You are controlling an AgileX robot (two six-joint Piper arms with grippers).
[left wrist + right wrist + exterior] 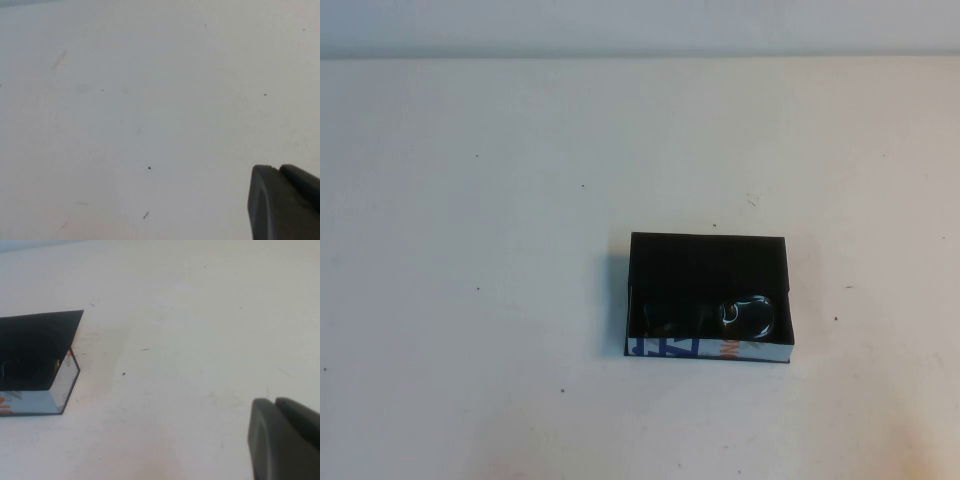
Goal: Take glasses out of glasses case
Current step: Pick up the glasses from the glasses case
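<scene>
Nearest me, my left gripper [285, 202] hangs over bare table [470, 300], well apart from the work; only a dark corner of it shows, but its jaws are shut. My right gripper [285, 440] hovers near the glasses case [708, 296], off one end, and there too the jaws are shut. Farther out, the case sits open-topped, and the glasses [752, 313] lie inside toward its right near corner, one lens catching light. I judge them light, rigid, slick and scratch-prone, so I would pinch the thick frame at the bridge, not a lens.
</scene>
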